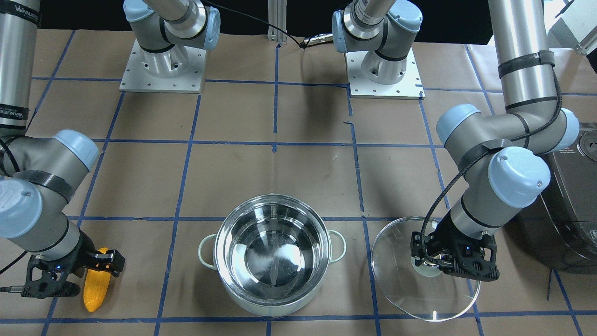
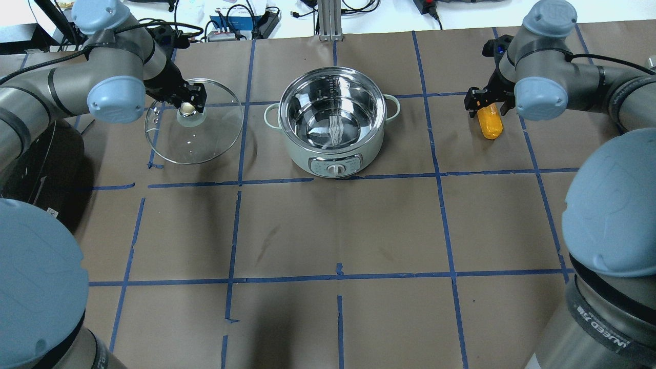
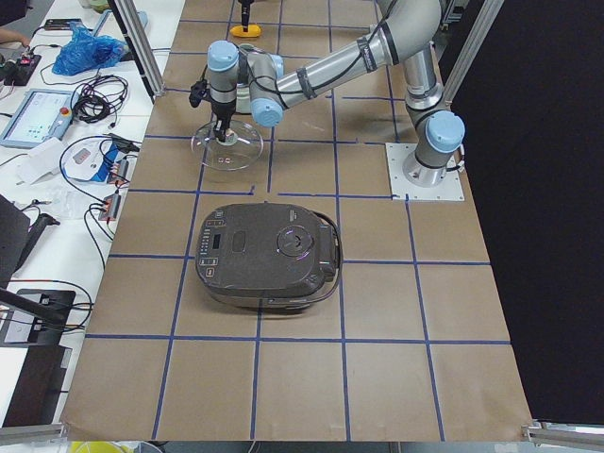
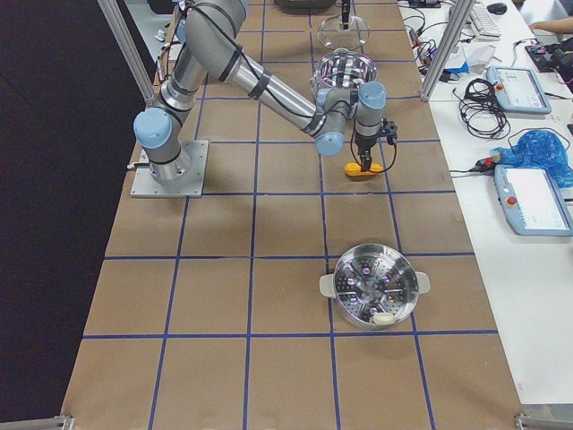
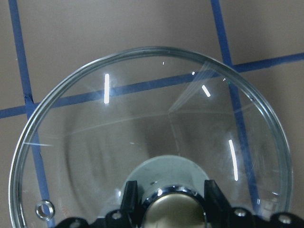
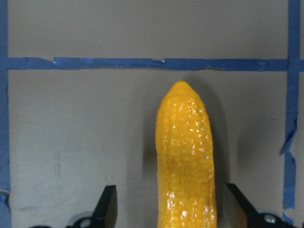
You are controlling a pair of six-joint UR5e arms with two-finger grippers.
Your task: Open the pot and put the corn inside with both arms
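Observation:
The pot (image 1: pixel 270 252) stands open and empty at the middle of the table, and also shows in the overhead view (image 2: pixel 333 118). Its glass lid (image 1: pixel 419 298) (image 2: pixel 205 138) hangs beside it on my left arm's side. My left gripper (image 2: pixel 187 107) (image 5: pixel 173 209) is shut on the lid's metal-topped knob (image 5: pixel 173 204). The lid hangs above the table. The yellow-orange corn (image 1: pixel 95 289) (image 2: pixel 489 123) (image 6: pixel 185 156) lies on the table on the other side of the pot. My right gripper (image 1: pixel 95 270) (image 6: pixel 171 209) is open, with one finger on each side of the corn.
A dark grey rice cooker (image 1: pixel 573 210) (image 3: pixel 269 255) stands beside my left arm. A metal steamer basket (image 4: pixel 372 287) sits on the table beyond my right arm. Both arm bases (image 1: pixel 163 70) are at the robot's edge of the table. Blue tape lines cross the brown paper.

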